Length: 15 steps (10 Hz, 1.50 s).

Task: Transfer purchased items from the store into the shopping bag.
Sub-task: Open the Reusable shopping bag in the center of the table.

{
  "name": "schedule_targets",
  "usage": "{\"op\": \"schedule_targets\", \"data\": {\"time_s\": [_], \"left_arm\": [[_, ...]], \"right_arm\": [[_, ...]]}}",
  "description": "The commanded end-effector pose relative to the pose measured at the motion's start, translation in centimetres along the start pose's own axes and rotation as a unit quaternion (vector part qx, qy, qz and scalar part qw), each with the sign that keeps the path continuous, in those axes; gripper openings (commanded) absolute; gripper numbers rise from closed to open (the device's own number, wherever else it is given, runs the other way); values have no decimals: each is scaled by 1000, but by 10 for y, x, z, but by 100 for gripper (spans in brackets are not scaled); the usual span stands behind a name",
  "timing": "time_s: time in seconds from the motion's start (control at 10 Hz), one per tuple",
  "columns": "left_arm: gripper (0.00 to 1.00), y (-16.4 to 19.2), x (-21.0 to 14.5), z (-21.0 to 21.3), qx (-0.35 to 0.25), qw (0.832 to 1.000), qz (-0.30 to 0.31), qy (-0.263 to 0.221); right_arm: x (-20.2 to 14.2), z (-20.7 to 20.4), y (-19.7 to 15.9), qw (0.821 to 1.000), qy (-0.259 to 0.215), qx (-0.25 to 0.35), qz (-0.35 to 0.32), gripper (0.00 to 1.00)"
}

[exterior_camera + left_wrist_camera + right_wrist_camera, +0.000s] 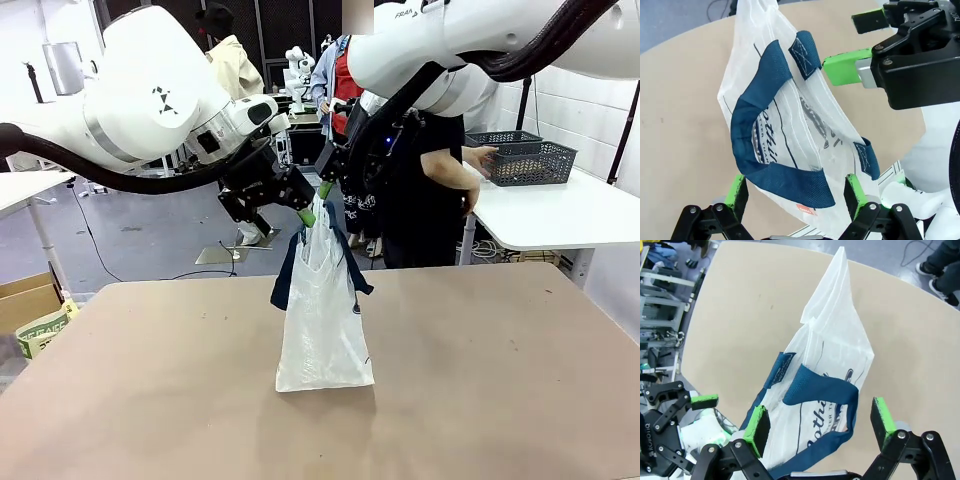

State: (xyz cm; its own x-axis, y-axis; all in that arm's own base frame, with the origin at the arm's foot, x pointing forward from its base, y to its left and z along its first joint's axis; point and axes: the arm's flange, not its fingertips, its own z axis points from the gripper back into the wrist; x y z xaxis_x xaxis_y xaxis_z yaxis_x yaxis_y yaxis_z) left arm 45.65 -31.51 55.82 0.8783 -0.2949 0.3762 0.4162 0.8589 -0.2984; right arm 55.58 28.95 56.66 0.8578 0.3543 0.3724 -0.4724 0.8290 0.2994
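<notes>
The whitish shopping bag point(322, 320) stands upright in the middle of the table, its navy handles point(283, 283) hanging down its sides. My left gripper point(305, 212) and right gripper point(328, 188) meet at its bunched top. In the left wrist view the left gripper point(795, 192) is open wide around the bag's point(815, 125) rim and a navy handle point(785, 180), and the right gripper point(855, 47) is open by the far handle. In the right wrist view the right gripper point(820, 422) is open astride the other handle point(822, 387). The purchased items are out of view.
A person point(430, 200) stands beyond the far edge, one hand point(480, 155) at dark mesh baskets point(530, 160) on a white side table point(560, 215). The brown table point(500, 380) spreads around the bag. A cardboard box point(30, 300) sits off the left edge.
</notes>
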Motion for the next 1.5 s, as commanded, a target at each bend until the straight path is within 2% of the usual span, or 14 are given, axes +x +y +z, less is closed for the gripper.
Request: {"op": "schedule_targets", "data": {"time_s": [0.0,0.7,1.1,1.4], "left_arm": [[100,4,-6,0,-8,1000,4,8],[100,7,-8,-13,-6,999,13,34],[100,11,-4,-35,9,998,47,43],[100,15,-7,-32,2,999,25,45]], "right_arm": [[6,-3,2,999,13,29,-5,100],[-15,-28,4,998,56,29,-21,100],[-22,-37,-2,996,75,18,-37,100],[-18,-38,-1,997,69,16,-21,100]]}}
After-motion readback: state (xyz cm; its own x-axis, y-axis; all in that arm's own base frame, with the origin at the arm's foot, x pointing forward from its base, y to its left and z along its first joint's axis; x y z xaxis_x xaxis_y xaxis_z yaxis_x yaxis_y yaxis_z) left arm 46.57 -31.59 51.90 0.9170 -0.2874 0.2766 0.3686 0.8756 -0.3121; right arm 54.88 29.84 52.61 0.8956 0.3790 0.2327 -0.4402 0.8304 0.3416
